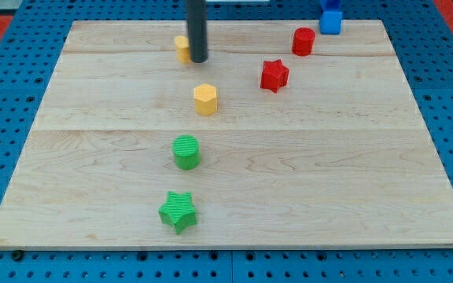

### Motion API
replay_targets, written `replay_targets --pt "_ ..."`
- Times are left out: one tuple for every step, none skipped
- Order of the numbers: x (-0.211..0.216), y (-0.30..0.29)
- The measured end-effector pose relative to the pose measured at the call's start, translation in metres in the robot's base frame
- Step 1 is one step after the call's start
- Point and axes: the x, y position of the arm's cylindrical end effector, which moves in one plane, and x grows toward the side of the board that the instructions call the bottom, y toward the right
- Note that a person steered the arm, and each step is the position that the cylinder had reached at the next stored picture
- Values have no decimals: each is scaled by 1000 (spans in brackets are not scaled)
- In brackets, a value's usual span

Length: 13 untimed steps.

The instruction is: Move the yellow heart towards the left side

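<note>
Although the task names a yellow heart (pixel 182 48), only a small yellow sliver of it shows near the view's top, left of centre, because the dark rod stands directly in front of its right side. My tip (pixel 199 60) rests on the wooden surface (pixel 329 173), touching or just beside that block's right edge. So little of the block is visible that its heart outline, its long axis and the way it points cannot be made out. The rod has no end effector that parts or closes, so there is nothing clamped; it is a plain straight rod, cut off by the view's top edge.

Below the tip sits a yellow hexagon (pixel 205 100), apart from it. Further down the same rough line are a green cylinder (pixel 185 152) and then a green star (pixel 178 211) near the view's bottom. To the view's right of the tip are a red star (pixel 274 75) and, higher up, a red cylinder (pixel 303 41). At the top right edge a blue cube (pixel 330 22) sits, with another blue block (pixel 330 5) behind it, cropped by the frame so its shape is unclear.
</note>
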Motion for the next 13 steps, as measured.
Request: replay_targets --pt "-8 19" --pt "-30 23" --pt "-33 -24" --pt "-33 -66" --pt "-32 -61" --pt "-45 -71" --pt "-52 -90" --pt "-52 -109" --pt "-45 -115" --pt "-37 -80" --pt "-19 -77" --pt "-18 -77" --pt "-29 -47"
